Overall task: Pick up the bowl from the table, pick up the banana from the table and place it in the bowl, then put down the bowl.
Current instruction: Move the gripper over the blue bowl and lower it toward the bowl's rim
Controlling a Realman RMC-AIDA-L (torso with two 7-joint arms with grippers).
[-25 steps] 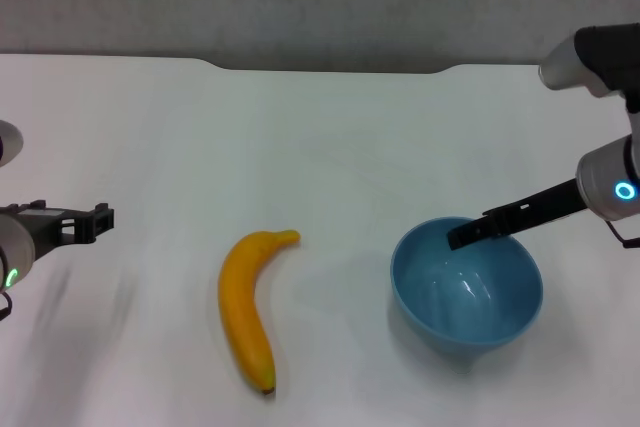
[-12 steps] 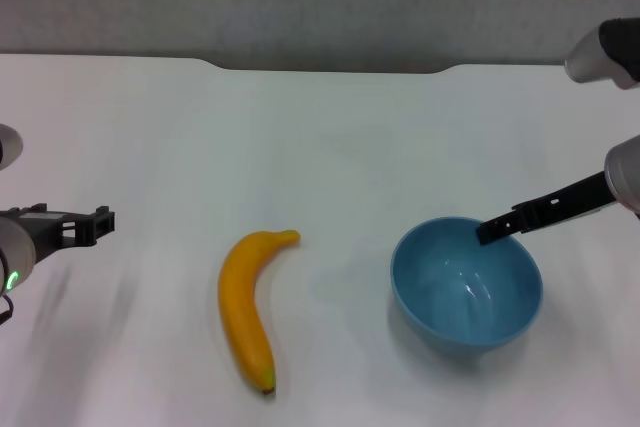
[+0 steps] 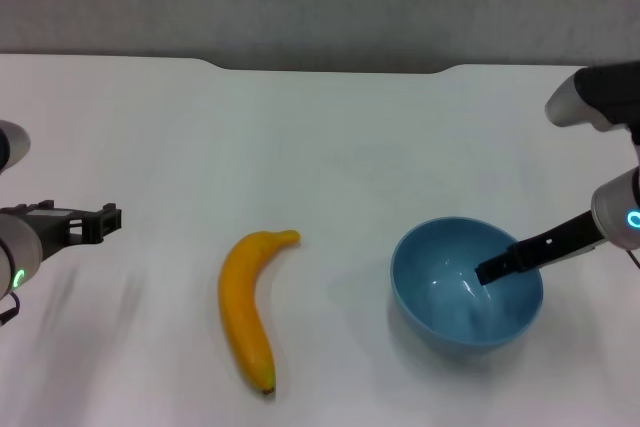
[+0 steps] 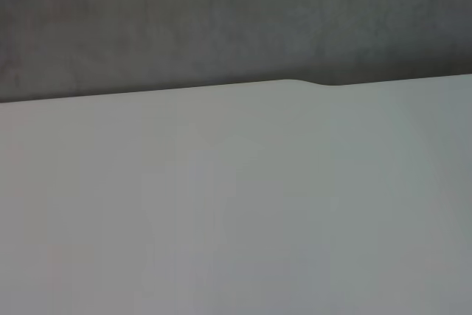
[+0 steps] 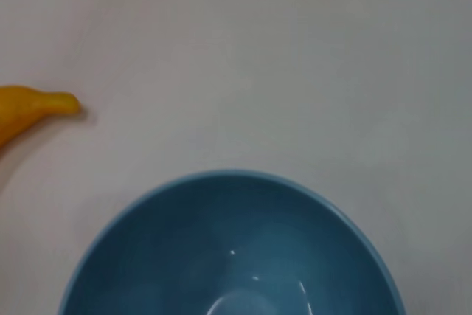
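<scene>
The light-blue bowl stands upright on the white table, right of centre. It also fills the lower part of the right wrist view. The yellow banana lies flat on the table to the left of the bowl, apart from it. Its stem end shows in the right wrist view. My right gripper reaches in from the right, over the bowl's right rim, with its tip low inside the bowl. My left gripper hovers at the far left, well away from the banana.
The table's far edge has a shallow notch, with a grey wall behind it. The left wrist view shows only bare tabletop and that far edge.
My right gripper drew back to the right over the bowl's far rim, then dropped lower into the bowl. The bowl and banana have not moved. The left gripper has barely shifted.
</scene>
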